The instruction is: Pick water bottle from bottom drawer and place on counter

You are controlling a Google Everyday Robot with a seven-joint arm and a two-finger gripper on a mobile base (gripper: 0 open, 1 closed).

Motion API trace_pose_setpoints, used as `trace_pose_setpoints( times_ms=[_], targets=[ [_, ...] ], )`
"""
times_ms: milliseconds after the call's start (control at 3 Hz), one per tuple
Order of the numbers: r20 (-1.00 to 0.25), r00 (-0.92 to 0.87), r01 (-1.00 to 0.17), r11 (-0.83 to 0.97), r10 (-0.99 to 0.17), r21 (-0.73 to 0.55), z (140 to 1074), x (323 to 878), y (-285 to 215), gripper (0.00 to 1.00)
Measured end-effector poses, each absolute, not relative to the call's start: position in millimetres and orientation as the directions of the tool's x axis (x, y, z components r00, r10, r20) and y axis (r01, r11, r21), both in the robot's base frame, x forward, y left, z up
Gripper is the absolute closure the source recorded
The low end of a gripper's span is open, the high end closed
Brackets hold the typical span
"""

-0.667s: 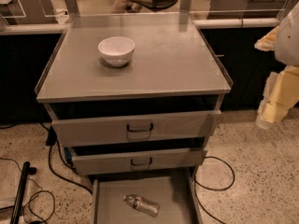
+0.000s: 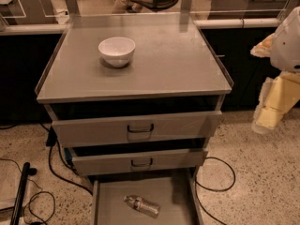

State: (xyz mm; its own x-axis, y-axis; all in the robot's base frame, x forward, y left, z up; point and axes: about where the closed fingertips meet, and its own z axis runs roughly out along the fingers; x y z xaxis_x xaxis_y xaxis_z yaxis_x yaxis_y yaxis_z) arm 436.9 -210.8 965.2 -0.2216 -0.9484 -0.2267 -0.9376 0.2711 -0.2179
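One water bottle [image 2: 141, 206] lies on its side in the one bottom drawer [image 2: 111, 201]; two upper drawers [image 2: 93, 130] overhang it and may obstruct the reach; the round bottle may roll from a grasp; one hand [image 2: 269, 112] hangs right of the bench [image 2: 178, 69], its opening not discernible; one white bowl [image 2: 116, 50] stands on the bench.

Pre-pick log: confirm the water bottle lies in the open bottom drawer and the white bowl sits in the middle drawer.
Wrong: the camera view shows the white bowl on the counter. The water bottle does lie in the bottom drawer; the gripper hangs right of the cabinet.
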Motion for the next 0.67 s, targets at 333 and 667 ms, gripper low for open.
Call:
trace_pose_setpoints(
  times_ms=[333, 667],
  targets=[
    [-0.283, -0.192, -0.955, 0.245, -0.94, -0.165, 931, 431, -190, 0.0],
    [-0.381, -0.165, -0.966, 0.227, -0.91, -0.124, 888, 421, -166, 0.0]
  ],
)
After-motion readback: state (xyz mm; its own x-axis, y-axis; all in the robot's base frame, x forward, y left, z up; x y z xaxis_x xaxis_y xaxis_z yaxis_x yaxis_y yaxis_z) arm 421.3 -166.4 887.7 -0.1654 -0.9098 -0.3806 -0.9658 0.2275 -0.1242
